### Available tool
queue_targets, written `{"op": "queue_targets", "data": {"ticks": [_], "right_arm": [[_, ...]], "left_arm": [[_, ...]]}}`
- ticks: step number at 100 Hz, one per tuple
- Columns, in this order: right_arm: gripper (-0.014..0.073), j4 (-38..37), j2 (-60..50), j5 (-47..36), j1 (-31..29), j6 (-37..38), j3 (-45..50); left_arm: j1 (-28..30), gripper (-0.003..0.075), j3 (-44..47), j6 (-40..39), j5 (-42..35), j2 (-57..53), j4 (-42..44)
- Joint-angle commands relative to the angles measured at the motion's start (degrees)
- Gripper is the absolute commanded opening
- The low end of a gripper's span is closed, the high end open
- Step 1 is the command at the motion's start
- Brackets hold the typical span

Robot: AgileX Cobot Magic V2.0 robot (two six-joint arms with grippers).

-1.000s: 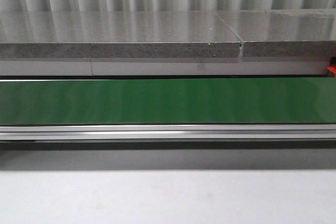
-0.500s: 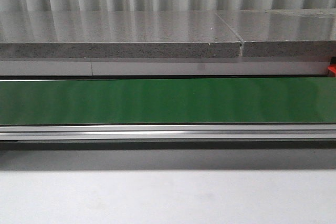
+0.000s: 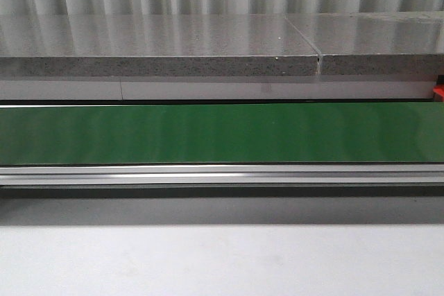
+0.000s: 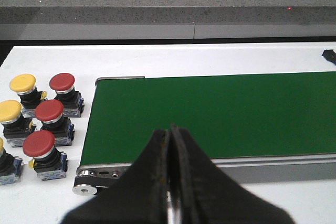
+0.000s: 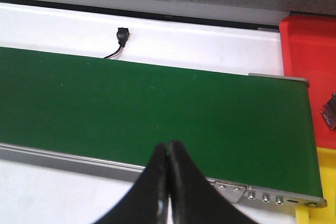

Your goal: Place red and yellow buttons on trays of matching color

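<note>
Green conveyor belt (image 4: 210,114) between button cluster (image 4: 37,121) and red tray (image 5: 310,77), both tools closed.

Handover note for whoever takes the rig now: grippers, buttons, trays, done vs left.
Left gripper: shut, empty, over the green belt.
Right gripper: shut, empty, over the belt's other end.
Buttons: three red buttons and at least three yellow buttons stand on the white table beside the left belt end.
Trays: red tray past the right belt end; yellow tray only partly visible.
Done: one button in the red tray.
Left: sort the rest.
</note>
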Motion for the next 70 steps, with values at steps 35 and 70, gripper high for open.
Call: {"op": "queue_targets", "data": {"ticks": [35,70], "right_arm": [[-0.0092,0.86,-0.36,-3.33,0.14,-0.59,-1.42],[-0.0092,0.86,-0.36,-3.33,0.14,-0.59,-1.42]], "left_arm": [[-0.29,-0.0020,-1.47,-0.58,-5.02,0.42,-0.56],[-0.29,0.0417,-1.47,-0.27,-5.02,0.42,-0.33]]}}
